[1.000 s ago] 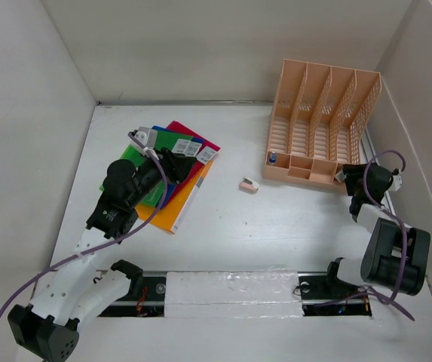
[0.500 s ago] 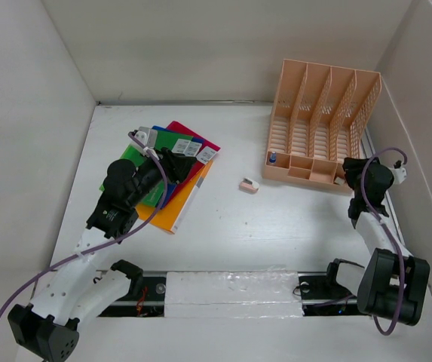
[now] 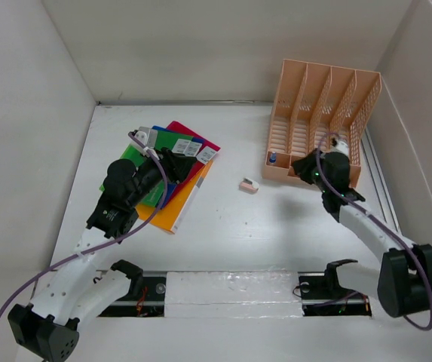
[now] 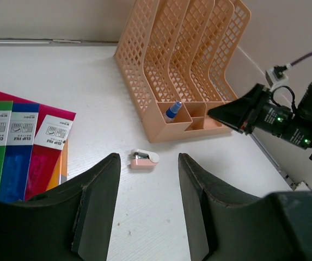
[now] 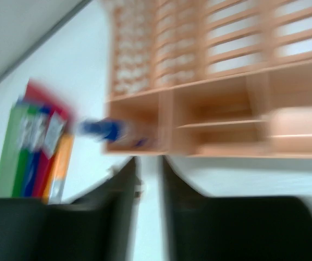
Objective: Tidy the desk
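Observation:
The desk [image 3: 276, 226] is a white tabletop walled by white panels. A fanned stack of coloured file folders [image 3: 189, 154] lies at the left, also seen in the left wrist view [image 4: 19, 147]. A small pink and white stapler [image 3: 249, 185] lies mid-desk, also in the left wrist view [image 4: 144, 159]. My left gripper [image 3: 172, 164] hovers over the folders, open and empty [image 4: 146, 169]. My right gripper [image 3: 300, 167] is at the front of the peach file rack [image 3: 321, 121]. Its view is motion-blurred, and its jaws stand a narrow gap apart with nothing between them [image 5: 148, 163].
The rack stands at the back right, with low compartments along its front. A blue-capped item [image 3: 272, 158] stands in the left compartment, also seen in both wrist views [image 4: 172, 110] [image 5: 104, 129]. White walls close the desk on three sides.
My right arm has swung left from the rack's right end to in front of its front compartments. The left arm, folders and stapler have not moved.

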You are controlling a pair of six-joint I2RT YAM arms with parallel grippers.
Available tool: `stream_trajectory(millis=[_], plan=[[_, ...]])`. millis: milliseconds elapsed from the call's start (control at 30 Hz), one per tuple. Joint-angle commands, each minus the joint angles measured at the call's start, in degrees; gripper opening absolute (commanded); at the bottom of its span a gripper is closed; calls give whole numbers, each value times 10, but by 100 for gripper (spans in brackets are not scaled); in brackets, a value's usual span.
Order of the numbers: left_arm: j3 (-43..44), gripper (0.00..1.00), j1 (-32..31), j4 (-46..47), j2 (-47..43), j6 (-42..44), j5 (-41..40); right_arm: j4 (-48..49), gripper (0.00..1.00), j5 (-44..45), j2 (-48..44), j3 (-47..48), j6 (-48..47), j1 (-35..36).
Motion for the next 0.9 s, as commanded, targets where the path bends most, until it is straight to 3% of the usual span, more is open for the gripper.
stream_trajectory(millis=[0, 100, 200, 333, 867], plan=[[21, 42, 0, 27, -3, 2, 9, -45, 41, -48, 64, 79, -111, 95], [19, 42, 0, 28, -10, 3, 1, -89, 59, -12, 145, 139, -151, 180], [21, 43, 0, 24, -8, 5, -1, -125, 70, 20, 195, 187, -178, 227], [21, 42, 0, 24, -9, 6, -1, -139, 75, 18, 261, 224, -191, 239], [21, 42, 0, 23, -13, 8, -4, -179, 82, -14, 372, 297, -206, 253]])
